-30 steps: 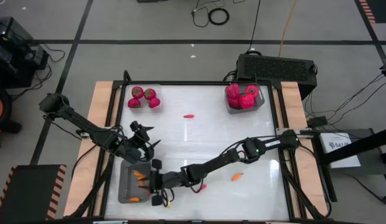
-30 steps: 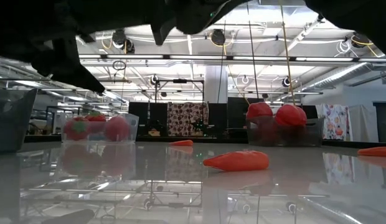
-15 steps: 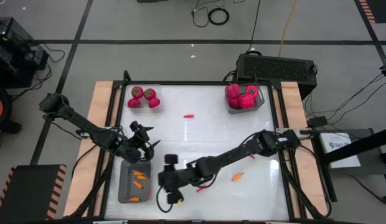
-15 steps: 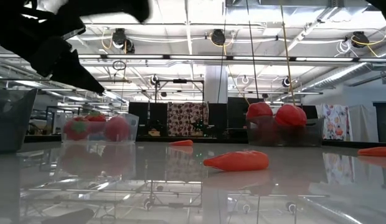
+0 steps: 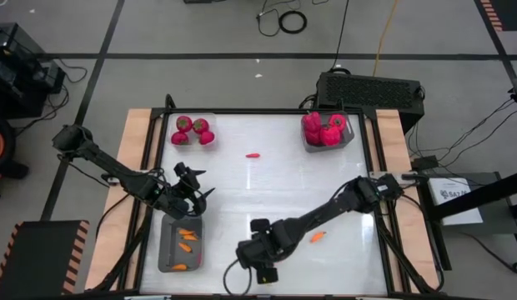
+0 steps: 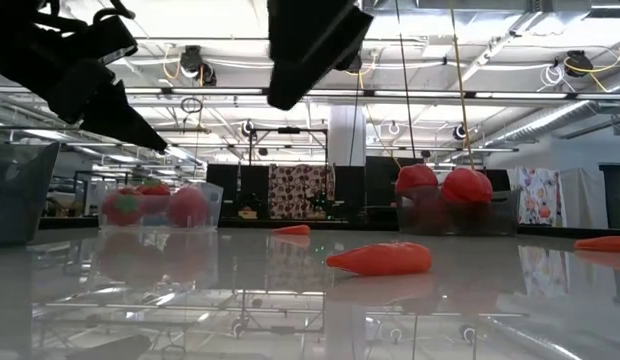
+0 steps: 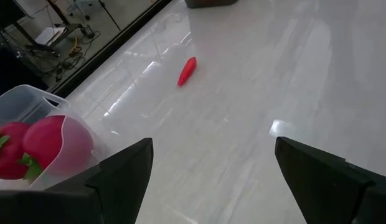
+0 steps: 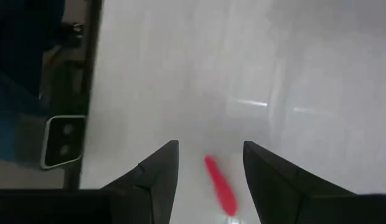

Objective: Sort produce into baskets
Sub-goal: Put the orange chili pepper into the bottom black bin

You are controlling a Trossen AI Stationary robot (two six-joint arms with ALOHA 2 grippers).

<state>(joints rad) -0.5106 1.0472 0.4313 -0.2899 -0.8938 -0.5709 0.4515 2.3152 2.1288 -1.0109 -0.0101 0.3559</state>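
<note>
Hovering at the table's near edge, the right gripper [image 5: 260, 260] held its empty fingers [image 8: 157, 168] parted over a red chilli [image 8: 220, 185]. Farther back, the left gripper [image 5: 194, 193] stood wide open beside the grey basket [image 5: 164, 250] of orange chillies [image 5: 188, 238]. Farthest, round fruits [image 5: 193, 130] and peppers [image 5: 323, 129] filled the two rear baskets, a red chilli [image 5: 253, 155] between.

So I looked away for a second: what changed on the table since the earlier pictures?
The right gripper swung away from the grey plastic tub of orange chilli pieces, toward the table's middle, open above a slim red chilli. The left gripper, tubs and loose produce stayed put.
</note>
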